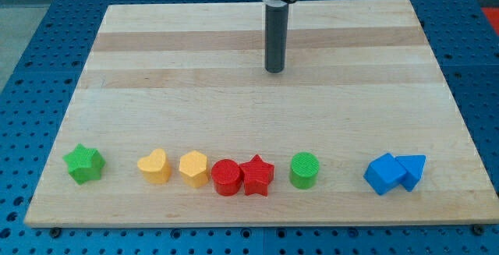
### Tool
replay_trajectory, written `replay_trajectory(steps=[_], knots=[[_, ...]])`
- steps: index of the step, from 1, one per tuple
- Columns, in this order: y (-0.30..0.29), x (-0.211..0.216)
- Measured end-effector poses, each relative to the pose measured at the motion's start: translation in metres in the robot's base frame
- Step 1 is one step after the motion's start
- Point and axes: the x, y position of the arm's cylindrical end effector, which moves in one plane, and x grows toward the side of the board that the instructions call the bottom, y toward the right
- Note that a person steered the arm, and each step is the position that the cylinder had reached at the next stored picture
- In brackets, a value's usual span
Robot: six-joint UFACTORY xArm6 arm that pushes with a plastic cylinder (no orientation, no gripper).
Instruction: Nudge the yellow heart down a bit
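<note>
The yellow heart [155,165] lies near the view's bottom, left of centre, in a row of blocks. A yellow hexagon [193,168] sits just to its right, a small gap between them. My tip [274,70] is far off, in the upper middle of the board, well above and to the right of the heart. It touches no block.
In the same row: a green star [84,164] at the left, a red cylinder [226,177] touching a red star [256,175], a green cylinder [304,170], then a blue cube [383,173] touching a blue triangle [412,170]. The wooden board [257,115] lies on a blue perforated table.
</note>
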Motion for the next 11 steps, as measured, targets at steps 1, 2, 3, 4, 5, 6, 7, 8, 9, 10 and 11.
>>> replay_trajectory(steps=[1, 2, 3, 4, 5, 6, 7, 8, 9, 10, 11], knots=[[-0.005, 0.000], [-0.005, 0.000], [-0.005, 0.000], [-0.005, 0.000], [-0.005, 0.000], [-0.005, 0.000], [-0.005, 0.005], [-0.006, 0.039], [-0.008, 0.054], [-0.011, 0.054], [-0.066, 0.056]])
